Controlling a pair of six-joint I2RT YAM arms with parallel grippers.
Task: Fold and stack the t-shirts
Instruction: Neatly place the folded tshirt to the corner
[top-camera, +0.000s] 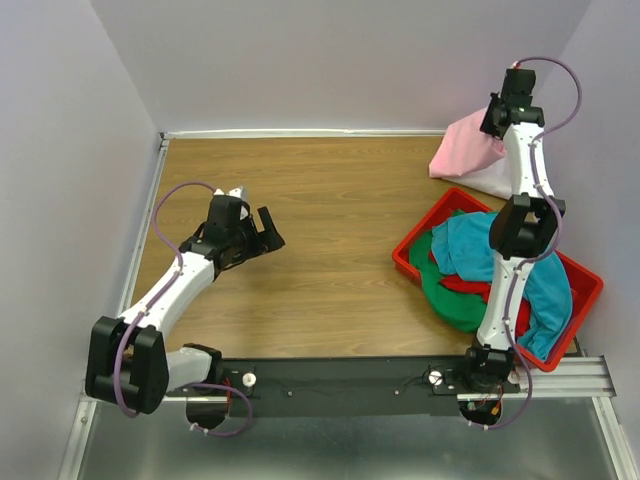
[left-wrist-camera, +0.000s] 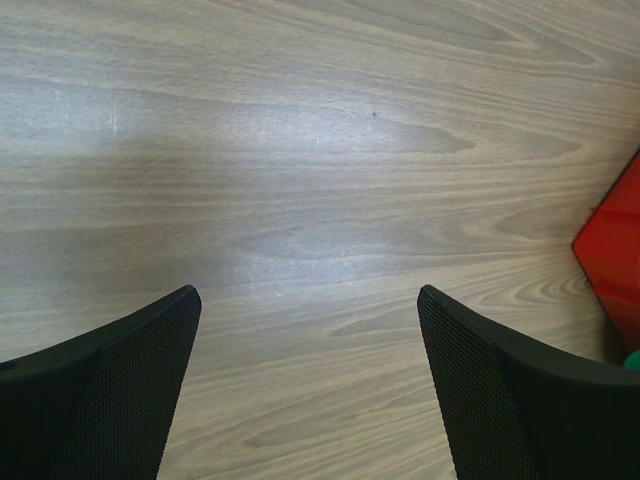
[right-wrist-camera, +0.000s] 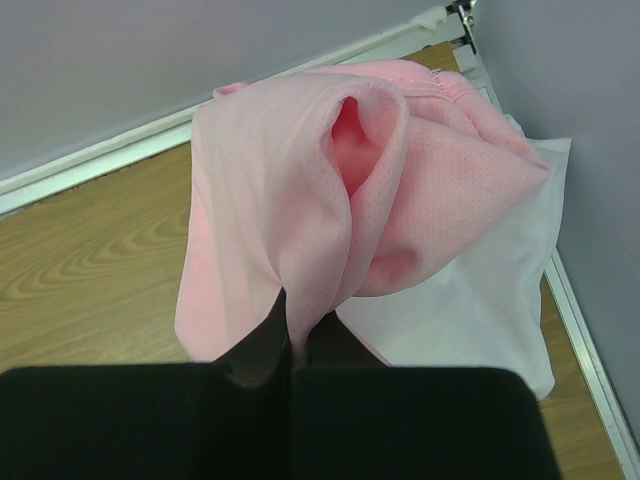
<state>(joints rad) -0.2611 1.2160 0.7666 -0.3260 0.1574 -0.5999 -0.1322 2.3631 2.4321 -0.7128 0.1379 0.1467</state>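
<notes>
My right gripper (right-wrist-camera: 300, 325) is shut on a fold of the light pink t-shirt (right-wrist-camera: 300, 200), lifted at the far right corner, where the shirt (top-camera: 465, 140) hangs bunched. A white t-shirt (right-wrist-camera: 480, 290) lies flat under it on the table, its edge (top-camera: 490, 183) showing by the wall. In the red bin (top-camera: 410, 255) lie a teal t-shirt (top-camera: 470, 245), a green one (top-camera: 445, 290) and a red one (top-camera: 465, 285). My left gripper (top-camera: 268, 232) hovers open over bare wood at the left, fingers (left-wrist-camera: 130, 380) wide apart, nothing between them.
The red bin's corner (left-wrist-camera: 615, 250) shows at the right edge of the left wrist view. Walls close the table at the back and both sides, with a metal rail (top-camera: 300, 132) along the near edge. My right arm (top-camera: 515, 270) reaches over the bin.
</notes>
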